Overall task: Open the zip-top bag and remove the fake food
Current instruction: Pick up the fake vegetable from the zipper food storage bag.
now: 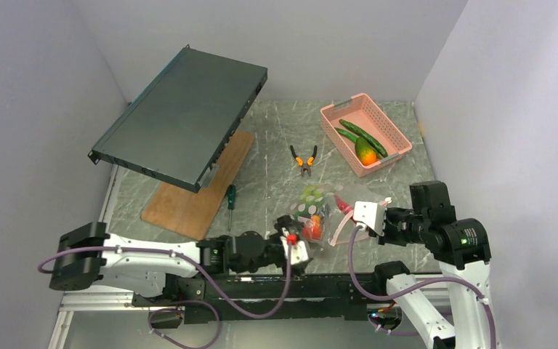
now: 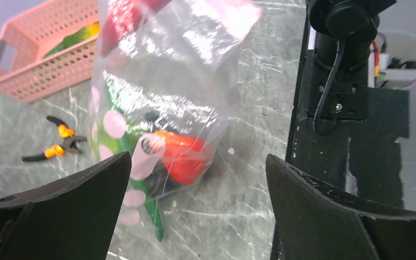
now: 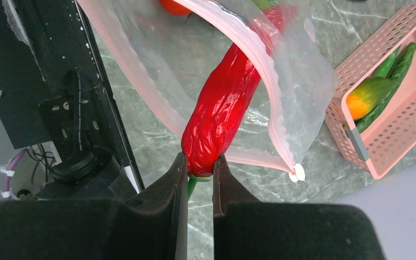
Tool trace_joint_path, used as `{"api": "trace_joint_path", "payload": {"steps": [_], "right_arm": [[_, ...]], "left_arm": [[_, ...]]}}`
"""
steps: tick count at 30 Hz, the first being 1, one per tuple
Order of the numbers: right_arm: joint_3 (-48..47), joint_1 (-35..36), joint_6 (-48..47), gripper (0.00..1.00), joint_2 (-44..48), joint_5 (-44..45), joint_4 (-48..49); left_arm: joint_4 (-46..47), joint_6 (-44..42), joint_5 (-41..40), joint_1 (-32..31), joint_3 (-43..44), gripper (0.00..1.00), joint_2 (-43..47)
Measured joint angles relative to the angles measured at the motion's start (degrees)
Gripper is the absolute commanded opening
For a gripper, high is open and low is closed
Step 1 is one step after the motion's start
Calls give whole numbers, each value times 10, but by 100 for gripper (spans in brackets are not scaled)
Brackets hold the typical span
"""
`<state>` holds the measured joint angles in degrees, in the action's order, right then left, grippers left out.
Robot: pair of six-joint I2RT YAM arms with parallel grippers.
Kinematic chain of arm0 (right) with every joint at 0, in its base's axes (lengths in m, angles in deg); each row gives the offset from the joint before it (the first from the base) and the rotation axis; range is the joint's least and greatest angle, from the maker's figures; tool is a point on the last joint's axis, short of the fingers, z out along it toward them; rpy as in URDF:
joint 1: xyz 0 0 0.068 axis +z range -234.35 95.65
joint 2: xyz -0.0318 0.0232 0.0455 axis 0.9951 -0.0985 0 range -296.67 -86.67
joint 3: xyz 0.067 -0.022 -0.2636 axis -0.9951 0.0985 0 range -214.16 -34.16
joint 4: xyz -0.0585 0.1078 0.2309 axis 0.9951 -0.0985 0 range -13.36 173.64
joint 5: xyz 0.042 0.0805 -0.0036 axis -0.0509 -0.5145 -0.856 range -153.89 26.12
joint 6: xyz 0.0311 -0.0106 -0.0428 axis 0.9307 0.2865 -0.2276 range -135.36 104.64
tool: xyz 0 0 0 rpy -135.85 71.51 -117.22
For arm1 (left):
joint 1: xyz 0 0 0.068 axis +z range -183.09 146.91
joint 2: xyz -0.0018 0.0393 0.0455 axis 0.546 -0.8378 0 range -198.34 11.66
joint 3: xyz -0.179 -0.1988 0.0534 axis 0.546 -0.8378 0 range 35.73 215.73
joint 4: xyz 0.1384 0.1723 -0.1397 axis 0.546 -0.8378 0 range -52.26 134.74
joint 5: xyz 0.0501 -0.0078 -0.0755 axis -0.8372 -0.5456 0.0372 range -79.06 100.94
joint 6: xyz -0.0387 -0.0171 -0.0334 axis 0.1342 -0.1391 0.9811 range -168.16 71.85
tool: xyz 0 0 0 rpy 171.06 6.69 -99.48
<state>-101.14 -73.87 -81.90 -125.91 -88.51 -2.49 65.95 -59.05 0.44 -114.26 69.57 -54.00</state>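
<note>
The clear zip-top bag [image 1: 318,211] lies at the near middle of the table, its pink zip mouth [image 3: 260,59] open toward my right gripper [image 3: 199,165]. That gripper is shut on the stem end of a long red pepper [image 3: 222,103], which lies halfway out of the mouth. The pepper also shows in the top view [image 1: 343,206]. My left gripper [image 2: 197,160] is open. The bag's lower end [image 2: 179,81], holding a red-orange piece [image 2: 187,157] and green pieces, sits just ahead between its fingers, not gripped.
A pink basket [image 1: 334,134] at the back right holds two cucumbers [image 3: 395,59] and a mango [image 3: 365,96]. Orange-handled pliers [image 1: 304,158] lie mid-table, a green screwdriver [image 1: 229,196] beside a wooden board [image 1: 189,196]. A dark flat panel [image 1: 182,116] leans over the back left.
</note>
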Motion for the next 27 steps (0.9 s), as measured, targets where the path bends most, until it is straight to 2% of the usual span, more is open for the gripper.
{"api": "trace_joint_path", "payload": {"steps": [4,8,11,13,16,19,27], "right_arm": [[4,-2,8,0,6,-2,-2],[5,-2,12,0,6,-5,-4],[6,-2,13,0,7,-7,-4],[8,-2,13,0,7,-9,-4],[10,-2,15,0,7,-10,-4],[10,-2,16,0,8,-10,-4],[9,-3,17,0,7,-12,-4]], "left_arm": [[22,-69,-54,-42,40,97,-71],[51,-106,-109,-59,74,73,-124],[64,-121,-141,-63,96,63,-150],[68,-122,-149,-64,106,51,-160],[68,-119,-149,-64,115,20,-162],[65,-115,-149,-64,123,0,-163],[14,-68,-174,-46,134,0,-167]]}}
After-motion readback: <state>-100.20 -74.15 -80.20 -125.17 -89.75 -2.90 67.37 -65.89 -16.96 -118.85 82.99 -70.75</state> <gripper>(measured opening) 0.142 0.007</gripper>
